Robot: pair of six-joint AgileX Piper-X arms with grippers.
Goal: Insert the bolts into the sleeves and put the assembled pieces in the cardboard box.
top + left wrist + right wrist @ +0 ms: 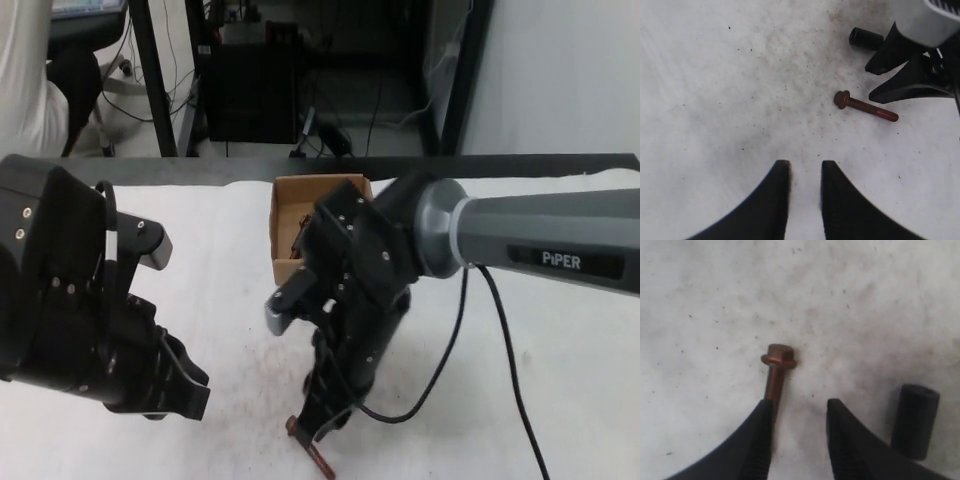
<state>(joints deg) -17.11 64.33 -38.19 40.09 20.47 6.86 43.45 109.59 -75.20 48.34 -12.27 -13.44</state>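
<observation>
A rusty brown bolt [865, 106] lies flat on the white bench, its hex head [778, 356] pointing away from my right gripper [800, 407]. That gripper is open and held low over the bench. The bolt's shank runs along the edge of one finger [760, 440], not between the two. A short black sleeve [915, 420] lies on its side just outside the other finger. In the high view the bolt [312, 452] shows below the right gripper [318, 425]. My left gripper [805, 170] is open with nothing in it, a little way from the bolt. The black sleeve [866, 38] lies right beside the right gripper [870, 82].
The cardboard box [285, 205] stands at the back middle of the bench, behind the right arm, with dark pieces inside. A black cable [480, 330] trails from the right arm over the white cloth. The left arm [80, 300] takes up the near left.
</observation>
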